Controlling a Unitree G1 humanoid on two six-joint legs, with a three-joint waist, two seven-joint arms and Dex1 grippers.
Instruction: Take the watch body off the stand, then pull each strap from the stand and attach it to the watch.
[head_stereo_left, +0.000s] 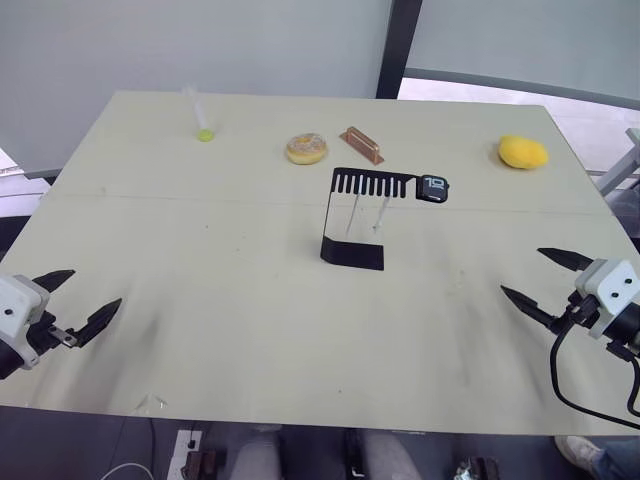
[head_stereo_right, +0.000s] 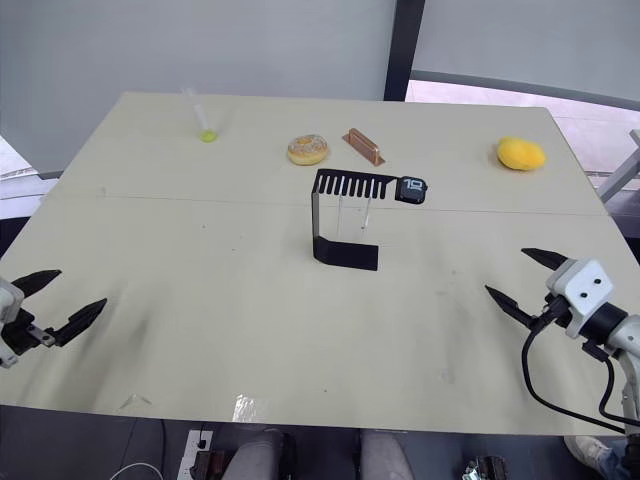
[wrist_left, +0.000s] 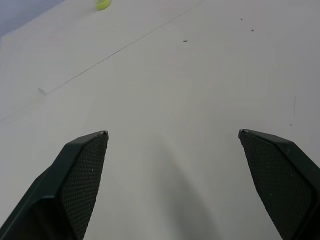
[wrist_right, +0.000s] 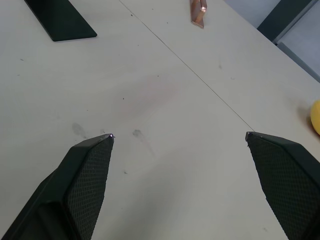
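Tabletop (head_stereo_left: 200, 300) is showing no progress: watch body (head_stereo_left: 433, 188) and straps (head_stereo_left: 381, 213) are remaining on stand (head_stereo_left: 352, 250); left gripper (head_stereo_left: 78, 298) and right gripper (head_stereo_left: 533, 278) are hovering spread, empty

Even, diffuse daylight is covering the table (head_stereo_left: 200, 300). Shadows are falling soft and faint; a dim one is lying between the left gripper's fingers (wrist_left: 75, 190). No glare is showing. Wrist views are rendering fingertips sharply.
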